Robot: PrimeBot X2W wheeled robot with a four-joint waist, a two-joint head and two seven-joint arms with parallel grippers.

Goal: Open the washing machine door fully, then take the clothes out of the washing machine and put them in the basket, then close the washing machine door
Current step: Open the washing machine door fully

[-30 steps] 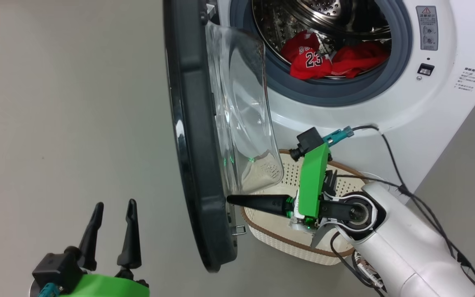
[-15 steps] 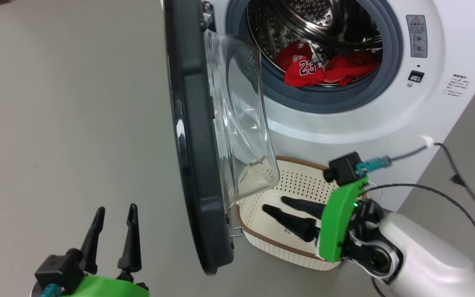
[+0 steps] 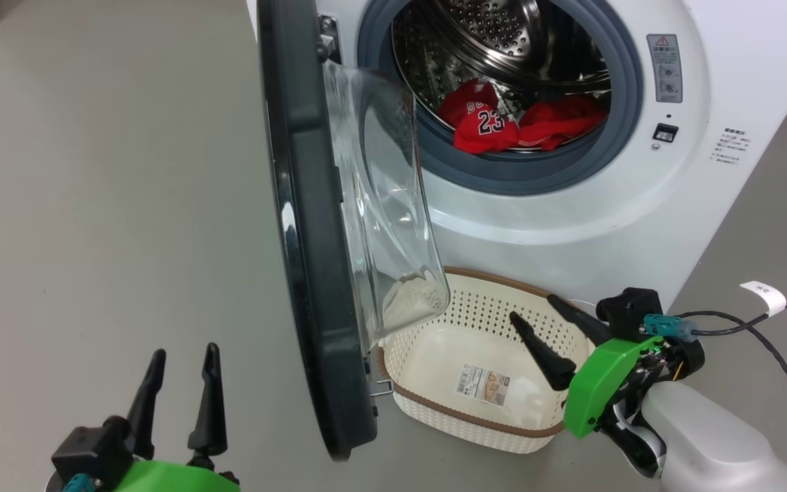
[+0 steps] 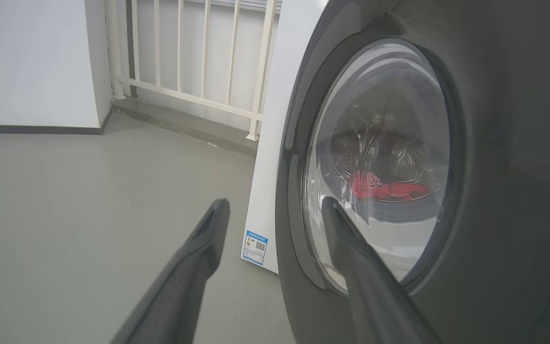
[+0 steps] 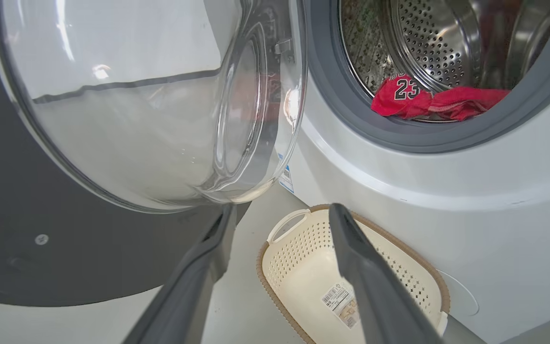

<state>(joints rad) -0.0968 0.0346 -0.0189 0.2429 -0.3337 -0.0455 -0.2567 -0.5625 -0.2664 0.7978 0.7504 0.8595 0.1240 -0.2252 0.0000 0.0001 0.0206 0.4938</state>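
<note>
**Head view:** we find the washing machine door [image 3: 311, 225] swung wide. The clothes [image 3: 503, 126] lie in the washing machine [image 3: 571, 219] and the basket [image 3: 462, 429] below is empty. The right gripper [image 3: 532, 307] is spread and empty over the basket, and the left gripper [image 3: 186, 349] is spread and idle. We judge unloading is next, which calls for a reach into the drum.

**Left wrist view:** the blue sticker [image 4: 255, 247] is unreadable.

**Right wrist view:** the jersey [image 5: 401, 95] reads "23". The basket label [image 5: 339, 298] is illegible.

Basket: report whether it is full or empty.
Empty. The basket shows a bare bottom with only its paper label; the clothes lie in the drum.
</note>
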